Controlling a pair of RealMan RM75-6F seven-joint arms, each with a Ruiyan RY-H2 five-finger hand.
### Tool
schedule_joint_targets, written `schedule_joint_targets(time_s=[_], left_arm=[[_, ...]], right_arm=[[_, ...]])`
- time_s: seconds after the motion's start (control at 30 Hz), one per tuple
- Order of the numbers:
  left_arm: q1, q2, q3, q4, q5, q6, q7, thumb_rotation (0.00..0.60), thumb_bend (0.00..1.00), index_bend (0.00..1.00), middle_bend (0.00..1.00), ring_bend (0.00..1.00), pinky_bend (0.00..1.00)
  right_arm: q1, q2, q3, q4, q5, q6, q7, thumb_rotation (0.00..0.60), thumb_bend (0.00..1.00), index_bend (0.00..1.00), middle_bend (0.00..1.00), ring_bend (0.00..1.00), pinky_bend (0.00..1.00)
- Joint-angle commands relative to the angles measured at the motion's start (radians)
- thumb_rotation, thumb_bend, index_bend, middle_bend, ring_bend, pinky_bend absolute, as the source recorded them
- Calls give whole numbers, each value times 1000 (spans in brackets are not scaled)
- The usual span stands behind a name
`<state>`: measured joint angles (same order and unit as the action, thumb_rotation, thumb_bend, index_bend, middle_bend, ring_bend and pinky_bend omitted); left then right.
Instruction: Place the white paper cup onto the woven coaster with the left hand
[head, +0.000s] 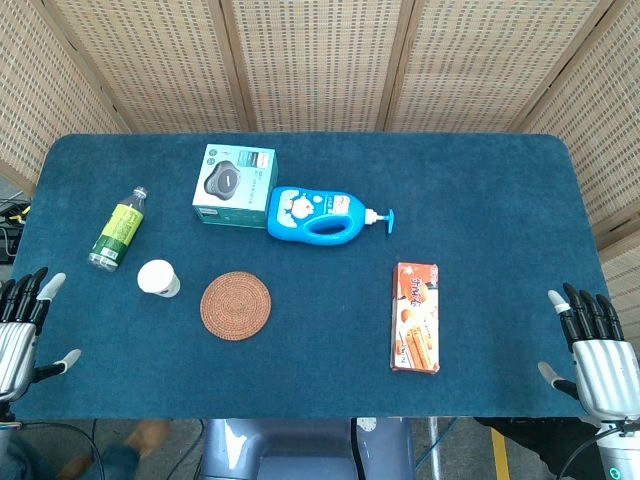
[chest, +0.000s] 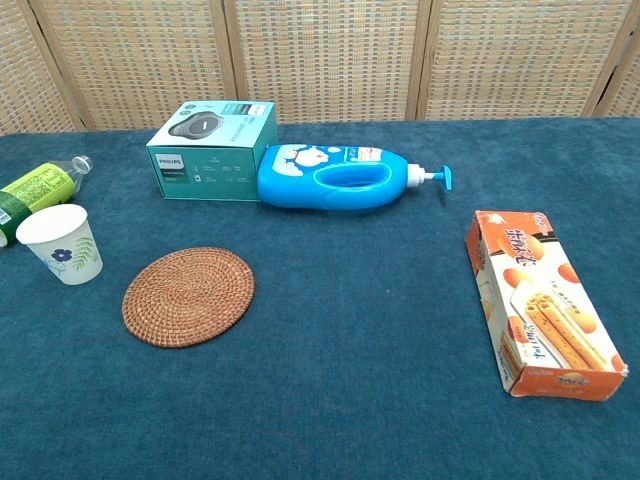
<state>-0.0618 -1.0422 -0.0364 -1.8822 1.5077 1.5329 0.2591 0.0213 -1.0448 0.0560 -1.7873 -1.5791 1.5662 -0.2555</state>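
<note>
A white paper cup (head: 158, 277) (chest: 62, 243) with a small blue flower print stands upright on the blue table, just left of the round woven coaster (head: 235, 305) (chest: 188, 295). Cup and coaster lie apart, not touching. In the head view my left hand (head: 22, 325) hovers at the table's front left edge, fingers spread and holding nothing, well short of the cup. My right hand (head: 598, 350) is at the front right edge, also spread and holding nothing. Neither hand shows in the chest view.
A green-labelled bottle (head: 120, 229) lies behind the cup. A teal box (head: 234, 185) and a blue pump bottle (head: 322, 214) lie on its side at the back. An orange snack box (head: 416, 316) lies to the right. Wicker screens stand behind the table (head: 480, 180).
</note>
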Motion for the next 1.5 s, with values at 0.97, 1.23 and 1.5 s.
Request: schedule_joint_targets(time_s=[0.97,1.23,1.5], left_arm=[[-423,-222,-107,444,-189,-608,3,600,0,0,0,0,0],[-490,-321,-85,628,-132,-663,-113,600,0,0,0,5,83],[-522,-401,-82,744,-104,-642,-186,600,0,174,372,415,391]], right_arm=[[17,-2,10,7,51,-45,13,600,0,25,0,0,0],[26,-22,9,16,70,-66,-20,600,0,25,0,0,0],[28,-33,7,21,71,-67,-33,600,0,25,0,0,0]])
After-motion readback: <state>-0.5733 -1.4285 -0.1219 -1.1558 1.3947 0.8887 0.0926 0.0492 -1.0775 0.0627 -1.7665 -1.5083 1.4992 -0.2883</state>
